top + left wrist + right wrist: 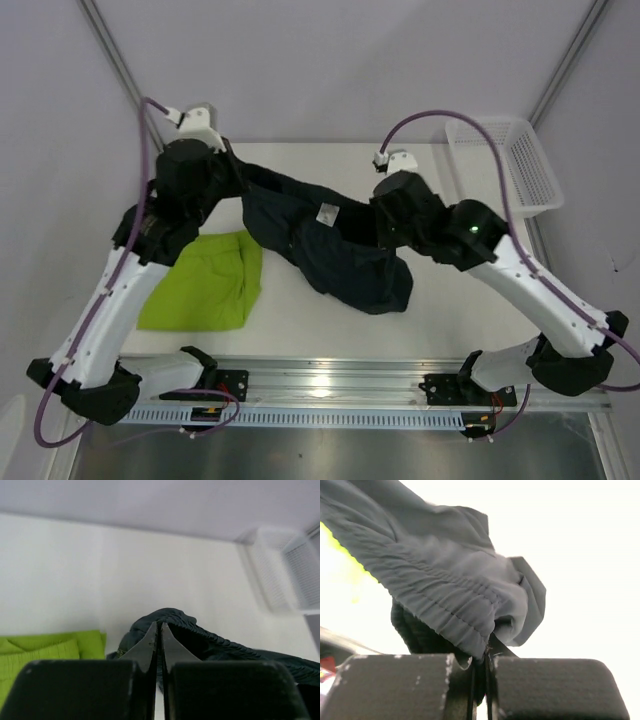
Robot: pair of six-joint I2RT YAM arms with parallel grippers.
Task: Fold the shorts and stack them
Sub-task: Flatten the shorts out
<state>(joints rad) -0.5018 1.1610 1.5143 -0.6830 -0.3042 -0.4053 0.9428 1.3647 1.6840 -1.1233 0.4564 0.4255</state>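
Observation:
The dark navy-teal shorts (345, 262) hang stretched between my two grippers, sagging above the white table in the middle. My left gripper (238, 178) is shut on one end of the waistband; in the left wrist view its tips (160, 625) press together against the gathered navy fabric (210, 640). My right gripper (382, 215) is shut on the other end, and the right wrist view shows the elastic waistband (435, 575) pinched at the jaws (489, 647). The lime green shorts (205, 282) lie folded flat on the table to the left, also visible in the left wrist view (45, 652).
A white mesh basket (510, 160) stands at the table's back right corner and appears blurred in the left wrist view (285, 565). The metal rail with the arm bases (320, 385) runs along the near edge. Grey walls enclose the table.

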